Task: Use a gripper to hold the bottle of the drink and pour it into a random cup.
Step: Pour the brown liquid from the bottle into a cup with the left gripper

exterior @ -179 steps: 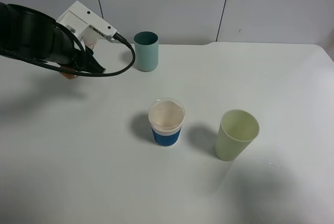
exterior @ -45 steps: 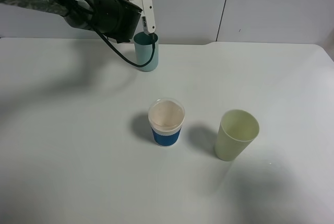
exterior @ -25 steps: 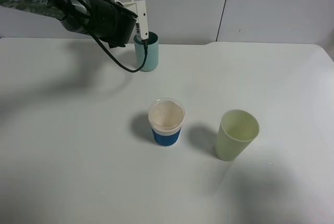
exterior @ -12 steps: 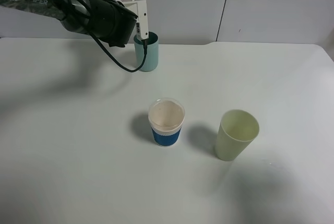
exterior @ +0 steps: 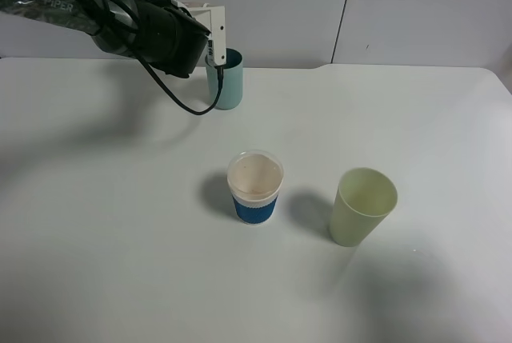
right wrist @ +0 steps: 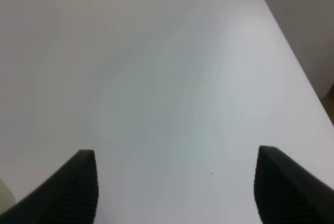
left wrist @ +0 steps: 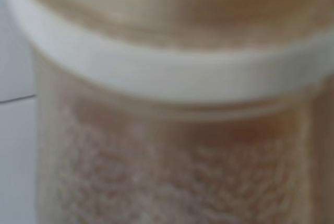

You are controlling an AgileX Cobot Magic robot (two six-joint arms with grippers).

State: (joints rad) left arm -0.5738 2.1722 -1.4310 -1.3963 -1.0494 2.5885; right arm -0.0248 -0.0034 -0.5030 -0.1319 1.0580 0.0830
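My left gripper [exterior: 206, 49], with its white bracket, black cable and thick black arm, hangs at the rim of the tall teal-green cup [exterior: 227, 84] at the back of the table. In the exterior view the arm hides the bottle. In the left wrist view the bottle [left wrist: 172, 78] fills the frame, blurred, with its white neck ring and the brown drink [left wrist: 172, 172] seen through the plastic. No stream shows. My right gripper [right wrist: 175, 187] is open and empty over bare table, with one black fingertip [right wrist: 78, 187] at each lower corner; it is out of the exterior view.
A short blue-and-white cup [exterior: 255, 187] stands mid-table, with a pale yellow-green tapered cup [exterior: 362, 205] to its right. The white table [exterior: 416, 119] runs back to grey wall panels. Its right edge shows in the right wrist view [right wrist: 292, 72].
The left arm came from the back left up to the teal cup. Over the last second its bracket has stayed almost still above the cup's rim. The cups have not moved.
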